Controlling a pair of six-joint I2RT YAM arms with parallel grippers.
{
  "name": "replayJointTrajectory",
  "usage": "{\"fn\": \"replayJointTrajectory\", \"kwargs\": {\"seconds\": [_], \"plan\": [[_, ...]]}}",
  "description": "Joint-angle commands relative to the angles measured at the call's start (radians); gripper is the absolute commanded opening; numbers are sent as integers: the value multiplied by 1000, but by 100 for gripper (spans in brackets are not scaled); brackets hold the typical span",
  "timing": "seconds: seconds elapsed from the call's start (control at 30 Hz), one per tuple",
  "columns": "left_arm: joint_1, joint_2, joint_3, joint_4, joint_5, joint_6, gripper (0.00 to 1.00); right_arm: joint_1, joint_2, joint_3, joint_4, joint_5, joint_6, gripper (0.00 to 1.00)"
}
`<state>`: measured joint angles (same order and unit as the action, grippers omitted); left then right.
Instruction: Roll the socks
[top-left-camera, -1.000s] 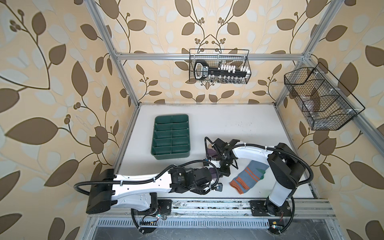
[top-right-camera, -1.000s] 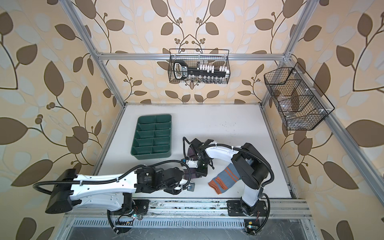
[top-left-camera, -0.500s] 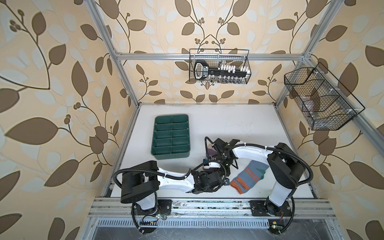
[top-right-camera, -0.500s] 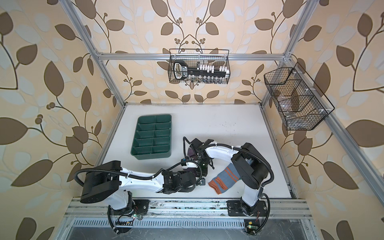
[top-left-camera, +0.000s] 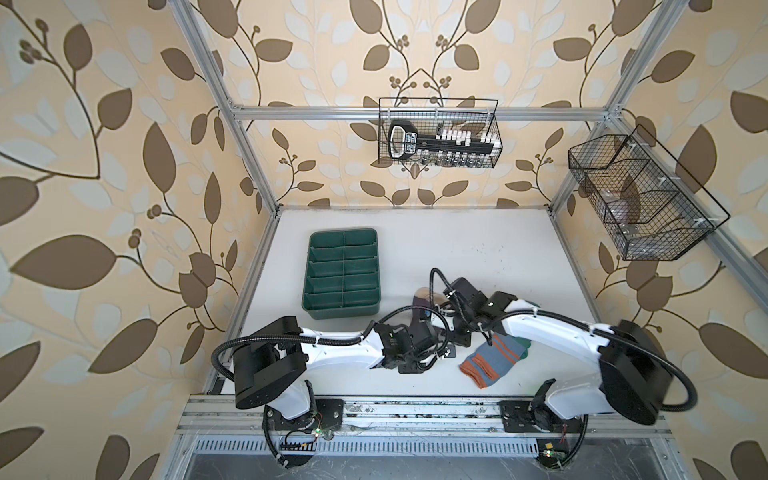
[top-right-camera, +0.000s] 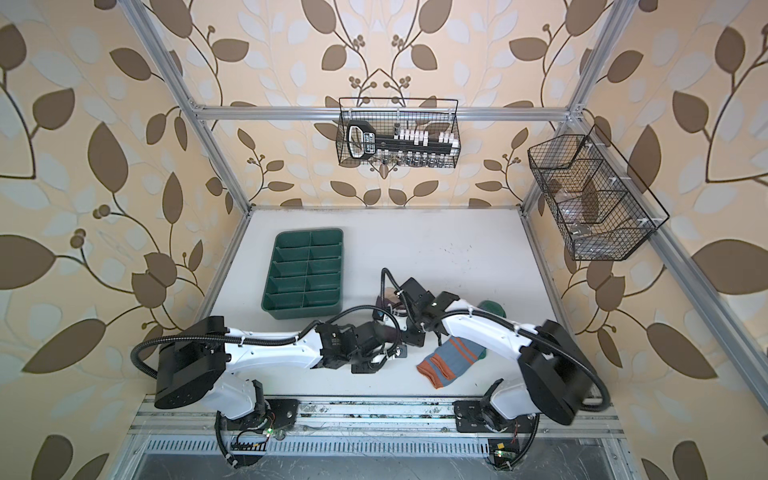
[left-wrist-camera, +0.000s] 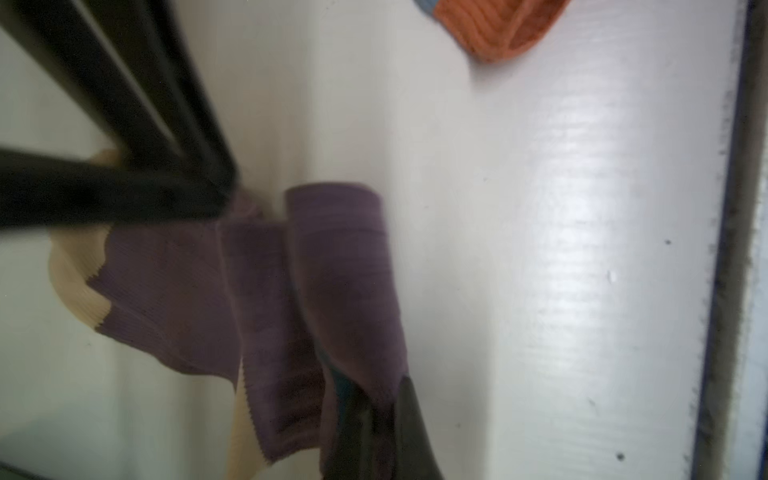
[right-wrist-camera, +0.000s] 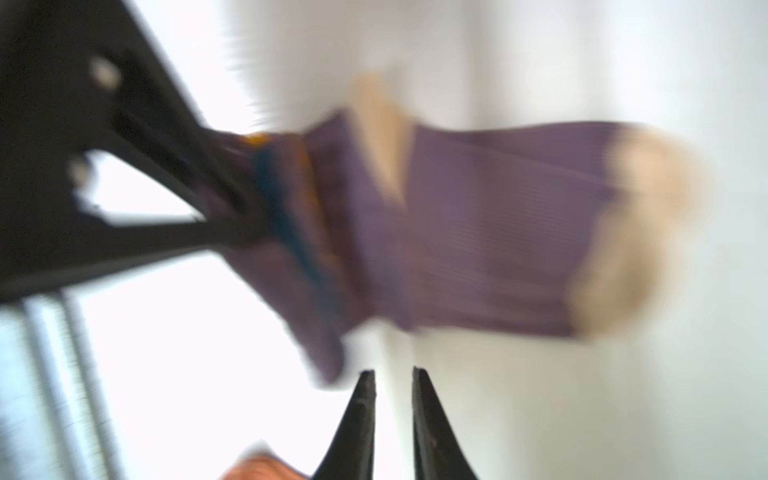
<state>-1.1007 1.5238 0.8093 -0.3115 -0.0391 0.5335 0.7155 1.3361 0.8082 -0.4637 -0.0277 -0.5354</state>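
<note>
The purple sock (left-wrist-camera: 332, 266), with beige toe and heel, lies folded on the white table, and my left gripper (left-wrist-camera: 374, 399) is shut on its folded edge. In both top views only its beige and purple end (top-left-camera: 423, 296) (top-right-camera: 388, 298) shows behind the two wrists. My right gripper (right-wrist-camera: 392, 372) stands slightly open just short of the purple sock (right-wrist-camera: 498, 224), with nothing between its fingers. The grey-blue sock (top-left-camera: 492, 359) (top-right-camera: 451, 360), with orange stripes and cuff, lies flat near the front under the right arm; its orange cuff (left-wrist-camera: 498, 29) shows in the left wrist view.
A green divided tray (top-left-camera: 340, 311) (top-right-camera: 305, 311) sits at the back left of the table. Two wire baskets hang on the walls, one at the back (top-left-camera: 438, 133) and one at the right (top-left-camera: 640, 199). The table's front edge (left-wrist-camera: 731, 249) runs close to the socks.
My left arm has swung in toward the middle and its gripper has closed on the purple sock. My right gripper has opened a little and let go of it.
</note>
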Motion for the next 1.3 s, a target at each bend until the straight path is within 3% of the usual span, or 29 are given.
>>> {"fn": "replayJointTrajectory", "kwargs": {"seconds": [0.0, 0.13, 0.27, 0.37, 0.43, 0.53, 0.67, 0.77, 0.9, 1.1, 1.27], "plan": [[75, 4, 70, -210, 231, 47, 0, -61, -142, -44, 251, 257, 88, 20], [129, 76, 140, -276, 347, 50, 0, -151, -365, -129, 455, 376, 159, 20], [152, 188, 233, -373, 402, 62, 0, -163, -617, -268, 665, 307, 159, 39], [183, 250, 292, -422, 444, 62, 0, -133, -726, -310, 682, 226, 122, 42], [209, 276, 321, -446, 474, 63, 0, -53, -738, -299, 633, 260, 48, 44], [247, 306, 362, -484, 523, 73, 0, 189, -689, -269, 483, 373, -134, 44], [278, 339, 398, -518, 565, 79, 0, 544, -562, -308, 314, 617, -350, 43], [291, 352, 414, -531, 578, 79, 0, 652, -464, -352, 244, 690, -367, 43], [295, 352, 416, -532, 584, 78, 0, 696, -302, -377, 278, 685, -324, 43], [297, 354, 416, -528, 584, 76, 0, 609, -87, -372, 557, 634, -335, 42], [297, 352, 415, -525, 585, 73, 0, 544, 25, -354, 648, 547, -366, 42]]}}
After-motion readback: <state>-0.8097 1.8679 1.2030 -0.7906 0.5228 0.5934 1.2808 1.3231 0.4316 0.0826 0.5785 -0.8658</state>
